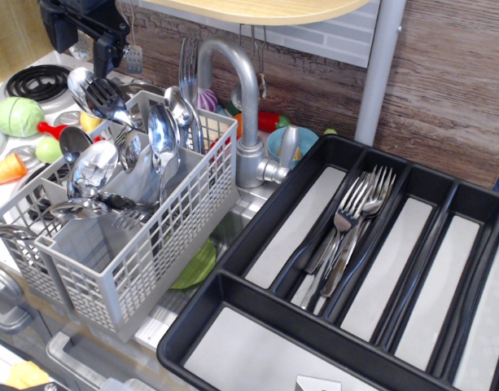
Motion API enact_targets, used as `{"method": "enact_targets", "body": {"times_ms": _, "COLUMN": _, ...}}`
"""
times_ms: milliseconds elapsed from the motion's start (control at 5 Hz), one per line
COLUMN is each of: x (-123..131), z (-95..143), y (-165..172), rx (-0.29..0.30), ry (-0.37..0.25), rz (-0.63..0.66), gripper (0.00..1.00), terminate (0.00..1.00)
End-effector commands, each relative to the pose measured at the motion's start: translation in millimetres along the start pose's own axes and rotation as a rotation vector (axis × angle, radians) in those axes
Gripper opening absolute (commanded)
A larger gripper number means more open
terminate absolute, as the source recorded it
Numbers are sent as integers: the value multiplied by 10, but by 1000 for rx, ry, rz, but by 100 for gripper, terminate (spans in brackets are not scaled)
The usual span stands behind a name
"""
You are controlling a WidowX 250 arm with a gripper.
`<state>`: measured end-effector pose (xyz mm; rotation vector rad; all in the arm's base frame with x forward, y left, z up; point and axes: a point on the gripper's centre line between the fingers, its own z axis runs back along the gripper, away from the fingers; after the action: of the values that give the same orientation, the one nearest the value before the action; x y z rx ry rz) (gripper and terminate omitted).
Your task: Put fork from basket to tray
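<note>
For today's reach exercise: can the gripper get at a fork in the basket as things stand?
Probably yes: the gripper hangs just above the basket, and a fork stands head-up with open space above it, though spoons crowd close.

basket: light grey lattice | tray: black, pale grey floors | forks: shiny silver

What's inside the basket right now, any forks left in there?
The basket holds upright cutlery: several spoons and at least one fork at the back, tines up. Handles and lower parts are hidden by the lattice walls, so more forks may be there. The end effector hovers above.
</note>
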<state>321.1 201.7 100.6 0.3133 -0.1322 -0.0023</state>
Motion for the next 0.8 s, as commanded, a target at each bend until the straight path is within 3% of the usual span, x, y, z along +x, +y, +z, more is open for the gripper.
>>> {"method": "enact_targets", "body": {"times_ms": 0, "x": 0, "z": 0, "y": 0, "rx": 0, "ry": 0, "rz": 0, "gripper": 100, "terminate": 0}}
{"method": "enact_targets", "body": {"times_ms": 400, "x": -2, "z": -93, "y": 14, "rx": -30, "ry": 17, "rz": 30, "gripper": 100, "terminate": 0}}
{"method": "enact_targets", "body": {"times_ms": 600, "x": -29, "z": -111, "y": 6, "rx": -22, "ry": 16, "rz": 49, "gripper": 0, "terminate": 0}}
